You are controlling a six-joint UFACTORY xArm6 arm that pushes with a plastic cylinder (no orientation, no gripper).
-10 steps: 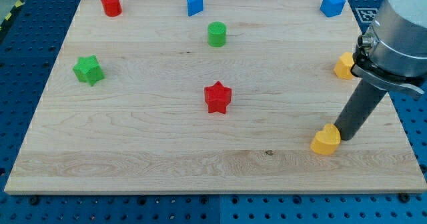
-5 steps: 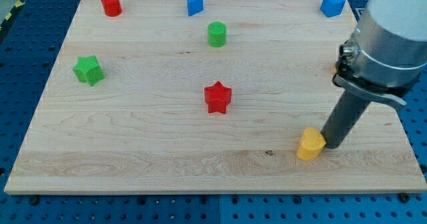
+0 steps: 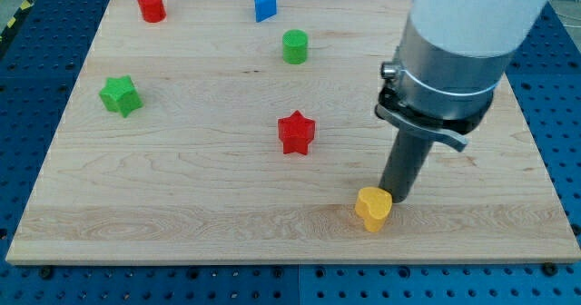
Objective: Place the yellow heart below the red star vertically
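The yellow heart (image 3: 372, 208) lies near the bottom edge of the wooden board (image 3: 182, 205), down and to the right of the red star (image 3: 296, 132). My tip (image 3: 393, 199) touches the heart's upper right side. The dark rod rises from there to the large grey arm body, which covers the board's upper right part.
A green star (image 3: 120, 95) sits at the left. A red cylinder (image 3: 151, 5) and a blue block (image 3: 263, 4) sit along the top edge. A green cylinder (image 3: 294, 46) sits above the red star.
My tip has moved left and slightly down, pushing the yellow heart leftward along the bottom of the board. The arm now hides the blue and yellow blocks at the right.
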